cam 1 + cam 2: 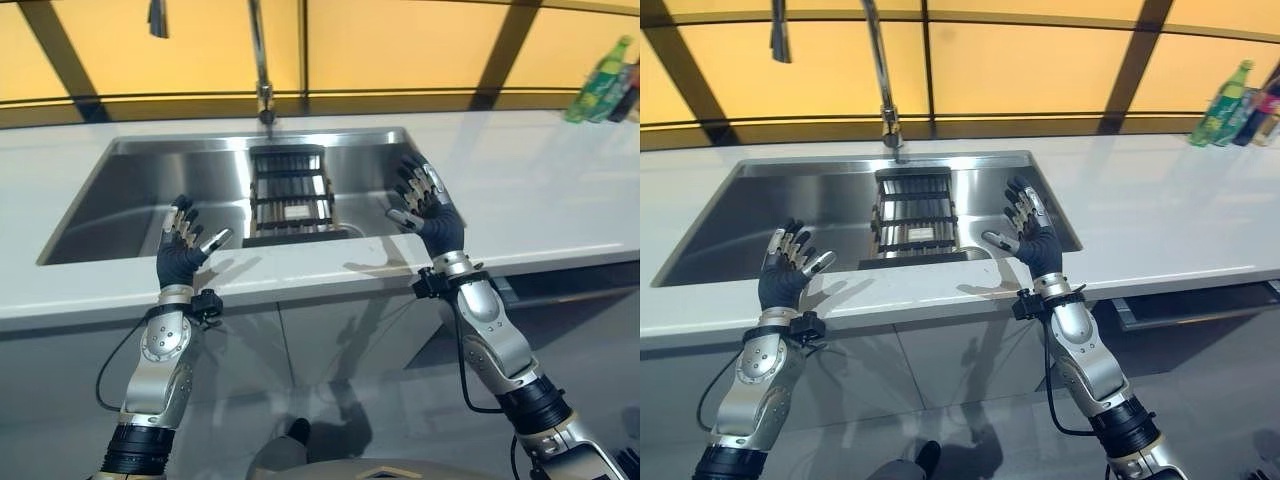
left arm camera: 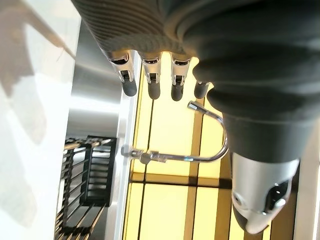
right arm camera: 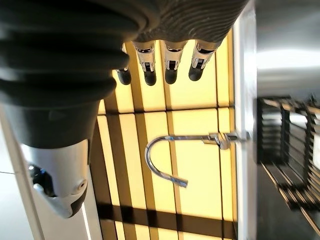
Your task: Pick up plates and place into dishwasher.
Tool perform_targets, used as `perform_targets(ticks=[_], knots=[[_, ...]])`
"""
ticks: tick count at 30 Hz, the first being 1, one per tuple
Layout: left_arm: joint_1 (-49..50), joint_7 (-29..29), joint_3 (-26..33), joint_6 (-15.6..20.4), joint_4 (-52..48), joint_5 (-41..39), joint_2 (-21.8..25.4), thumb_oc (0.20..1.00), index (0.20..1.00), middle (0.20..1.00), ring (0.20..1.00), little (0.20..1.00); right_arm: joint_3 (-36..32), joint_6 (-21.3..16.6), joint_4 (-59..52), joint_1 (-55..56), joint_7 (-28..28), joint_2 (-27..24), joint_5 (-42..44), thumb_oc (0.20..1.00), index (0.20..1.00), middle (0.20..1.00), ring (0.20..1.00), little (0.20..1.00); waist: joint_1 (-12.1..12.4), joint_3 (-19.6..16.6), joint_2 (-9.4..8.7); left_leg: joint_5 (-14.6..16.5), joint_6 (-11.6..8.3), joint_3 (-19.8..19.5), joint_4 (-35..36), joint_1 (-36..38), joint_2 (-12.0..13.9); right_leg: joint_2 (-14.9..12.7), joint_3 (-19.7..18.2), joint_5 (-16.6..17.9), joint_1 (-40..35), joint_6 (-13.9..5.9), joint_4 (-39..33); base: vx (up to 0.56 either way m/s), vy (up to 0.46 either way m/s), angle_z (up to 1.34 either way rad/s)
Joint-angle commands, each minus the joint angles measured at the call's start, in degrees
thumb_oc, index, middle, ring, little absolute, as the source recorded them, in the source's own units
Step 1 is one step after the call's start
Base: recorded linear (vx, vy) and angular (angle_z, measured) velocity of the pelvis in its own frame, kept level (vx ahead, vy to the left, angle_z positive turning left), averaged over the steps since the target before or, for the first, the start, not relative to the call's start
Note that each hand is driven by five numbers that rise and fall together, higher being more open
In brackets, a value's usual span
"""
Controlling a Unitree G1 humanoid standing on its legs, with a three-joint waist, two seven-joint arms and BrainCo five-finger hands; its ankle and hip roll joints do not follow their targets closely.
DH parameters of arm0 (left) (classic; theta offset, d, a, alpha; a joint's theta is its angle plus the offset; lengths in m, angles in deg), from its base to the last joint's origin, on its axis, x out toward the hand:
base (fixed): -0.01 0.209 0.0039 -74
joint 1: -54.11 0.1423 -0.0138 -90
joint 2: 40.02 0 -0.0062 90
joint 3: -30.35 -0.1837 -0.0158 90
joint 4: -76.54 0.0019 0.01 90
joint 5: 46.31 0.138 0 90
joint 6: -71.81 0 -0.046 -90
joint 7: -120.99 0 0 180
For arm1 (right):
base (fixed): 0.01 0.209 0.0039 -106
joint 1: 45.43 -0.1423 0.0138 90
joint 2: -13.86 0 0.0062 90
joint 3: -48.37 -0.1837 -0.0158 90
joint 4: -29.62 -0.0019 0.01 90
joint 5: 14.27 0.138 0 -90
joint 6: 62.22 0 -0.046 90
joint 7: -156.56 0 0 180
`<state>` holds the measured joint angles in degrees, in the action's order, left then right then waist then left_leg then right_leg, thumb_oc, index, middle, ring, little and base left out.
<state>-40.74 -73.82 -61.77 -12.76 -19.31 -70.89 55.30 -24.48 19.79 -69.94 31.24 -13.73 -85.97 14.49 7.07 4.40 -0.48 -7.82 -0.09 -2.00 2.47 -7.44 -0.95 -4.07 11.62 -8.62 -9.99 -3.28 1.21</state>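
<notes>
A black dish rack (image 1: 290, 195) stands in the middle of the steel sink (image 1: 140, 190); I see no plate in it or on the counter. My left hand (image 1: 180, 250) is raised over the counter's front edge, left of the rack, fingers straight and holding nothing. My right hand (image 1: 428, 212) is up at the sink's right front corner, right of the rack, also open and empty. The left wrist view has the rack (image 2: 87, 175) past my left hand's fingers (image 2: 152, 82). Past my right hand's fingers (image 3: 170, 65), the right wrist view has the rack (image 3: 287, 150) too.
A white counter (image 1: 540, 190) surrounds the sink. A tall curved tap (image 1: 262, 70) rises behind the sink's middle. Green and dark bottles (image 1: 600, 80) stand at the counter's far right. A yellow panelled wall runs behind. An opening (image 1: 570, 290) shows under the counter at the right.
</notes>
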Motion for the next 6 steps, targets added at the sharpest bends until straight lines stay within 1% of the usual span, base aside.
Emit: perform_targets(ticks=[1,2,3,6], knots=[[-5.5,-1.3,-1.9,3.9,2.6,-0.4,1.6,1.000,1.000,1.000,1.000,1.000,-1.2,-2.9,-0.1,-2.7,-0.2,1.1,1.3,1.000,1.000,1.000,1.000,1.000,-1.8,-3.3,-1.67,5.4,-4.54,1.5,-8.5,2.1,2.9,-0.9,-1.2,8.7,6.8,1.22,-1.7,-0.02,0.146,0.92],[-6.2,-1.9,-2.3,4.1,3.2,-0.2,1.1,1.000,1.000,1.000,1.000,1.000,-1.5,-2.5,0.6,-3.1,-0.8,1.5,1.7,1.000,1.000,1.000,1.000,1.000,-2.5,-3.5,-1.17,5.3,-4.62,1.6,-7.2,2.9,3.1,-1.0,-1.9,8.8,6.7,1.12,-2.2,0.00,0.134,0.51],[-6.4,-1.8,-2.2,4.1,3.1,-0.2,0.9,1.000,1.000,1.000,1.000,1.000,-1.8,-2.0,0.6,-3.1,-0.7,1.6,2.0,1.000,1.000,1.000,1.000,1.000,-2.8,-3.6,-0.89,5.5,-4.65,1.8,-6.2,3.7,3.3,-1.3,-2.1,9.0,6.5,0.92,-2.6,0.01,0.140,0.14],[-5.6,-0.8,-1.8,4.0,2.0,-0.1,0.5,1.000,1.000,1.000,1.000,1.000,-2.7,-2.3,0.9,-1.8,-1.3,2.2,2.2,1.000,1.000,1.000,1.000,1.000,-3.3,-4.1,-0.39,6.0,-4.73,2.5,-3.9,5.9,3.6,-2.1,-2.1,9.8,5.9,0.20,-4.2,0.02,0.106,0.18]])
